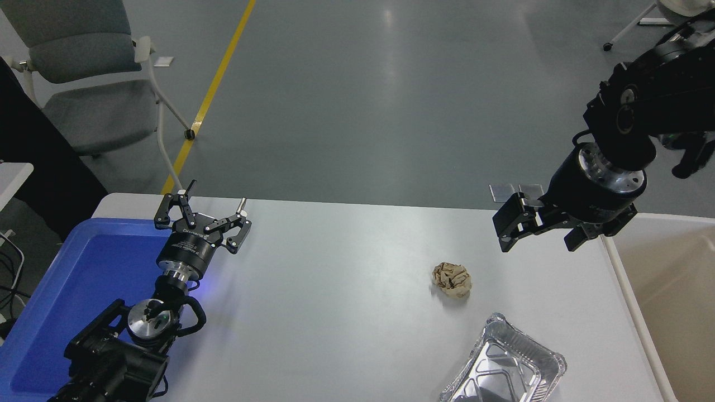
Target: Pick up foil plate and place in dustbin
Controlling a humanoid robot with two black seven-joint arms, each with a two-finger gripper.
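Note:
The foil plate (505,365) lies on the white table near its front edge, right of centre, shiny silver with a crinkled rim and embossed compartments. The dustbin (667,290), beige with a thick white rim, stands against the table's right edge. My right gripper (539,243) hangs open and empty above the table's far right part, well above and beyond the foil plate and just left of the dustbin's rim. My left gripper (217,198) is open and empty, parked at the table's left.
A crumpled brown paper ball (452,279) lies between my right gripper and the foil plate. A blue plastic tray (67,290) sits at the left edge under my left arm. A grey chair (84,72) stands on the floor beyond the table's left.

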